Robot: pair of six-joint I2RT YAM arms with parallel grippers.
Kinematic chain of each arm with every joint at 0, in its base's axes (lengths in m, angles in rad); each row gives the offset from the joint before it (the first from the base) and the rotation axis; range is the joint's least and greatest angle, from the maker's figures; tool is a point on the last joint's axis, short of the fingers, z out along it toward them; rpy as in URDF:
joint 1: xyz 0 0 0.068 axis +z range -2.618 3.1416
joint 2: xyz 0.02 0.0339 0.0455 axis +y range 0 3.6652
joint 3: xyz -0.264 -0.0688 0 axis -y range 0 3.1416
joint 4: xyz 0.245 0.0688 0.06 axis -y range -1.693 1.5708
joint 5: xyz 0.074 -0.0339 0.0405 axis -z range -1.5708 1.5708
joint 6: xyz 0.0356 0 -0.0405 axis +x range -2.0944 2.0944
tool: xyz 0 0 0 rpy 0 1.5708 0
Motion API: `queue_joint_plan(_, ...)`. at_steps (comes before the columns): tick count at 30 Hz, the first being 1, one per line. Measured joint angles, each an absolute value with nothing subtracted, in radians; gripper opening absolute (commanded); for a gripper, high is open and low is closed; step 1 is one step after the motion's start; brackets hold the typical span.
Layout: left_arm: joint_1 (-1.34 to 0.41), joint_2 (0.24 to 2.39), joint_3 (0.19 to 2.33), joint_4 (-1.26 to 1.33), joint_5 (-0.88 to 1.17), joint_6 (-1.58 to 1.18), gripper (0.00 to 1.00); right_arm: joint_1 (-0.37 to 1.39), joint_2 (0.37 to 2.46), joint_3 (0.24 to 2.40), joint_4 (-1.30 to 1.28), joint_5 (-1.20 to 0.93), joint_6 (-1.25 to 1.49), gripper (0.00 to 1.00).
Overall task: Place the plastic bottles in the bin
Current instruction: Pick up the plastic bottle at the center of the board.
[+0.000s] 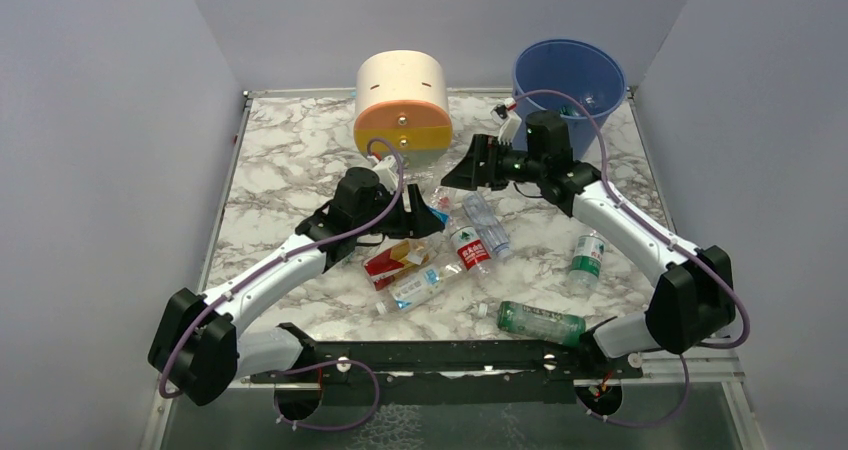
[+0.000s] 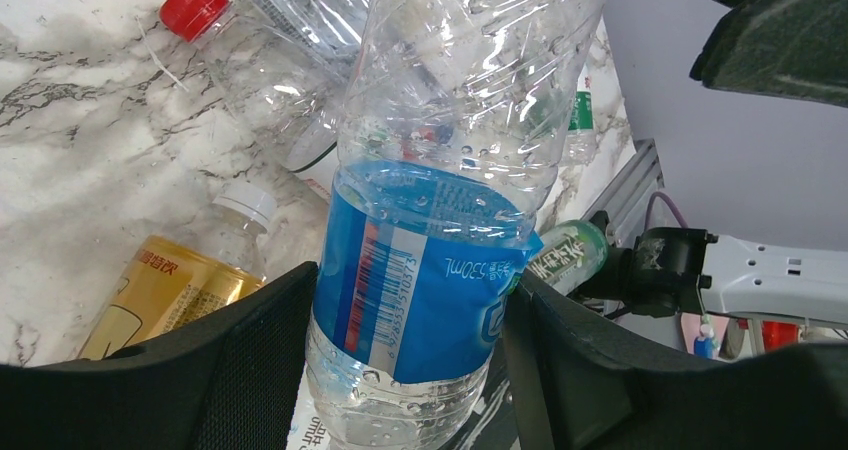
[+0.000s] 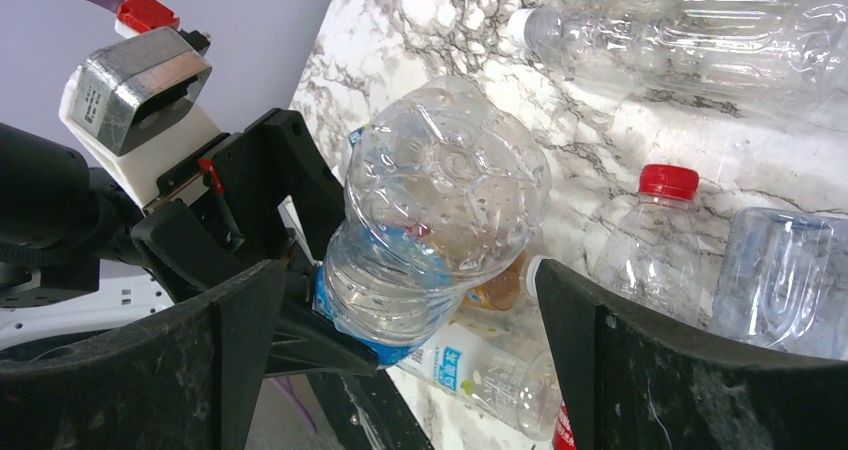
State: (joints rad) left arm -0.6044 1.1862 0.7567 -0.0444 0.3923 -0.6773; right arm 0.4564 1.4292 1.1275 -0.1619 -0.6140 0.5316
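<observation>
The left gripper [image 2: 415, 370] pinches a blue-labelled bottle [image 2: 430, 290]. Its two dark fingers [image 2: 250, 360] press on either side of the label. The bottle's clear body sticks out ahead of the fingertips.

Just beyond and to the gripper's left, on the marble table [image 1: 290, 160], lies a yellow-labelled bottle [image 2: 170, 290] with a white cap. A red-capped bottle [image 2: 270, 60] lies further ahead of it. To the gripper's right, a green-labelled bottle [image 2: 565, 255] shows past the held one.

The right gripper [image 3: 430, 370] faces the held bottle's dimpled base. Its fingers are spread wide and hold nothing, and the base shows in the gap between them without touching either one. From above, the two grippers sit near each other but apart over the middle of the table.

Behind the left gripper, toward the arm bases, a green-tinted bottle [image 1: 540, 322] lies on its side.

Farther out, past the right gripper, the blue bin [image 1: 570, 80] stands upright at the table's back edge. A cream-and-orange drawer unit [image 1: 403, 100] stands well ahead of the left gripper.
</observation>
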Motion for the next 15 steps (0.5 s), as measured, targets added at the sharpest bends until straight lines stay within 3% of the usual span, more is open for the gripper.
queue_joint_plan(15,-0.611,1.193,0.757,-0.031,0.401,-0.692,0.68,0.465,1.492,1.129,-0.115,-0.62,0.561,0.93)
